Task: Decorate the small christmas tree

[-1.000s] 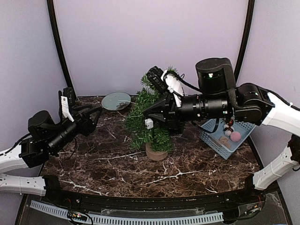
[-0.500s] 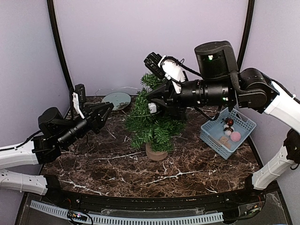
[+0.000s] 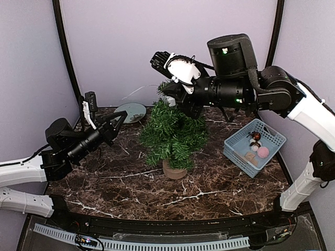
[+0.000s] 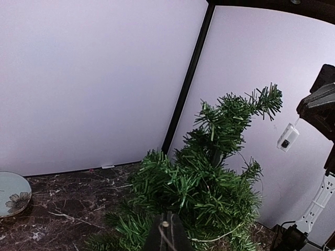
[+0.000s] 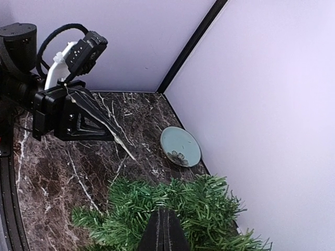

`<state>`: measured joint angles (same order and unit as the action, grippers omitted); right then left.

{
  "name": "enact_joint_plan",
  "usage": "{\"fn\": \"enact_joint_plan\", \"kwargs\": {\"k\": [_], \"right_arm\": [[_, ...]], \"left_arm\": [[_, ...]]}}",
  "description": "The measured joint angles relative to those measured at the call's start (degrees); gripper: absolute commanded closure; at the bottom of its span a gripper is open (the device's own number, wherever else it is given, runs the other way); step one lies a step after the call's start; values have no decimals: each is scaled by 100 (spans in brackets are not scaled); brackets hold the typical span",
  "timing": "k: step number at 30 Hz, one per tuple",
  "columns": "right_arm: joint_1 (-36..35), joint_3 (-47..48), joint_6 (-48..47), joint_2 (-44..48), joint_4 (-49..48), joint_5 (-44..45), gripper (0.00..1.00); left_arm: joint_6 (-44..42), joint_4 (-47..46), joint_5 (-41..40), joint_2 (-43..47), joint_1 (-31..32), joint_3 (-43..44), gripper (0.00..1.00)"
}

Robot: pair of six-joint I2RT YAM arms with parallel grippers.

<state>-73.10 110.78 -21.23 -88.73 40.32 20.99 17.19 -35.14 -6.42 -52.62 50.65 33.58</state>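
Note:
The small christmas tree (image 3: 172, 133) stands mid-table on its round wooden stump (image 3: 174, 170); it takes up the lower middle and right of the left wrist view (image 4: 209, 183). A thin light string (image 4: 220, 234) lies across its lower branches. My left gripper (image 3: 120, 120) points at the tree from the left, apart from it. In its wrist view its jaws (image 4: 168, 222) are shut on the string's wire. My right gripper (image 3: 168, 95) hovers over the treetop. Its jaws (image 5: 164, 212) are shut, and the string's small white box (image 4: 287, 137) dangles beneath it.
A pale green plate (image 3: 130, 112) lies at the back left, behind the left gripper. A blue basket (image 3: 238, 154) with several ball ornaments (image 3: 263, 152) stands right of the tree. Purple walls close off the back and both sides.
The right gripper rose from the tree's middle to above its top, lifting the white box. The left gripper moved forward toward the tree and shut.

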Motion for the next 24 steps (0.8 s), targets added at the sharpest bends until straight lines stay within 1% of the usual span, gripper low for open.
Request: {"fn": "enact_joint_plan", "kwargs": {"k": [5, 11, 17, 24], "right_arm": [[0, -13, -442, 9, -221, 382, 100], [-4, -525, -1163, 278, -1237, 866, 100], [-2, -885, -1947, 345, -2118, 1318, 100], [2, -1067, -2280, 385, -2583, 1462, 100]], "left_arm": [[48, -103, 260, -46, -31, 0, 100], [87, -280, 999, -345, -37, 17, 100], [129, -284, 1530, -678, -37, 155, 100], [293, -586, 2638, -846, -46, 227, 100]]}}
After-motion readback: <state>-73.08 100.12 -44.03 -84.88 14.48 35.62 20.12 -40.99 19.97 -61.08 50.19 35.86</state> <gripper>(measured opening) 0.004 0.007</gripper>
